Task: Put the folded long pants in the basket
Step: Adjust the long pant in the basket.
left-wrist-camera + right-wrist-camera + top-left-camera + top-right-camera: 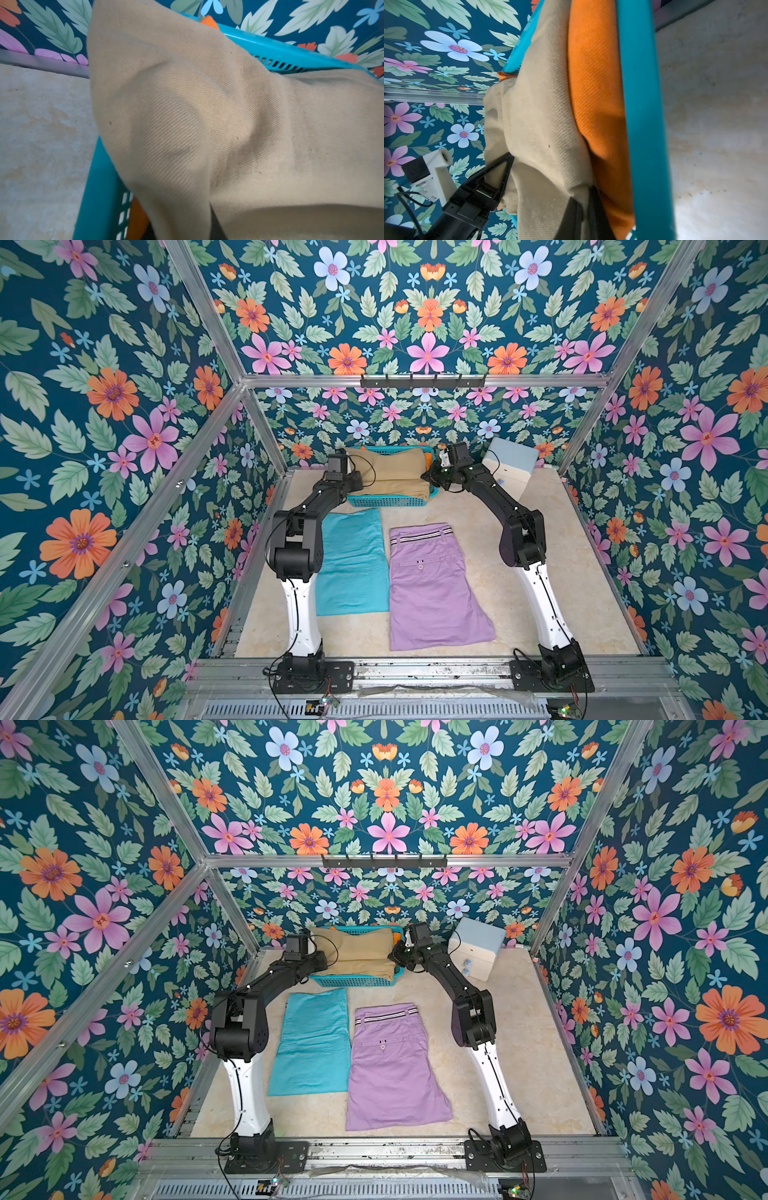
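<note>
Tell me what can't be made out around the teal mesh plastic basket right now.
- Folded orange cloth pants: mostly buried under the folded tan cloth pants in both top views.
- Floor of the teal mesh plastic basket: covered by cloth, both top views.
- Left gripper: right wrist view shows one finger; tan cloth hides the other.
- Plain turquoise folded pants: left arm covers one edge, top left view.

The left arm (300, 605), bolted at 7 o'clock of the surface (478, 531), and the right arm (546, 605), at 5 o'clock, are each wearing a white lower shell dotted with small screws, rounded black joints and black upper links. Thin black cables are running along the shells and looping at the black base plates (309, 676). The left pincer (503, 166) is showing a hollow black triangular finger.
</note>
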You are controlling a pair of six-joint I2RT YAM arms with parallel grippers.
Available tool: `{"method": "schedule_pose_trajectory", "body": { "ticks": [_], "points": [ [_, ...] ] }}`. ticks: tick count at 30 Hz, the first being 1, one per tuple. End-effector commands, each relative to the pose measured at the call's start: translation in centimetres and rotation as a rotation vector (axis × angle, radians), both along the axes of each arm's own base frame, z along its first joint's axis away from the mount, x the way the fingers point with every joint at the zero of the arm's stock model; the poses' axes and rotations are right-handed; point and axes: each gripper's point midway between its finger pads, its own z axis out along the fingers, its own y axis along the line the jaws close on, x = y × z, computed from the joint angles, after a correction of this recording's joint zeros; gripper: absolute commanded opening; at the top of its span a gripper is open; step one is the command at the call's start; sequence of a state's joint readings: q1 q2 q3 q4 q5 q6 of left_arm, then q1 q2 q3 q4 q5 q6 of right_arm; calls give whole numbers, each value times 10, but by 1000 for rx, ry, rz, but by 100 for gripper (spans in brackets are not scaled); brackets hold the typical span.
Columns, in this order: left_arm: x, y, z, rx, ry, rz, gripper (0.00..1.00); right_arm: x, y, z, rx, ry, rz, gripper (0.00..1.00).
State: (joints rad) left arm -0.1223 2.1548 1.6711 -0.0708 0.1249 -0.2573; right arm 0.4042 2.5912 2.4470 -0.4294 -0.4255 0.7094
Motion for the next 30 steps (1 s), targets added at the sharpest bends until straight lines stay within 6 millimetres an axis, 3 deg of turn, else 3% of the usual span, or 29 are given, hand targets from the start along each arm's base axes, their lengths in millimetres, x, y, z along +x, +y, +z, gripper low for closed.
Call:
{"method": "schedule_pose_trajectory", "body": {
  "ticks": [1,4,7,9,12,16,20,22,26,28,30],
  "points": [
    [1,16,16,23,-13,60,14,9,-10,36,-17,-94,-28,0],
    [0,18,36,9,-35,57,18,11,-9,57,3,-136,-30,0],
    [-4,23,53,7,-53,73,35,12,-13,74,3,-171,-45,0],
    [-6,27,57,20,-53,88,39,14,-19,76,-4,-178,-66,0],
    [-9,36,54,46,-35,118,53,15,-26,66,-18,-160,-91,0],
    [-10,39,35,53,14,129,67,16,-23,34,-15,-96,-90,0],
    [-8,36,30,42,33,121,67,16,-18,6,6,-38,-92,0],
    [-10,39,42,44,12,132,66,13,-14,1,17,-16,-75,0],
    [-14,35,77,27,-55,105,61,9,-20,18,-12,-52,-70,24],
    [-17,28,93,5,-75,72,48,8,-27,29,-31,-72,-79,38],
    [-24,27,98,-12,-67,70,44,6,-36,40,-44,-79,-86,48]
  ]
}}
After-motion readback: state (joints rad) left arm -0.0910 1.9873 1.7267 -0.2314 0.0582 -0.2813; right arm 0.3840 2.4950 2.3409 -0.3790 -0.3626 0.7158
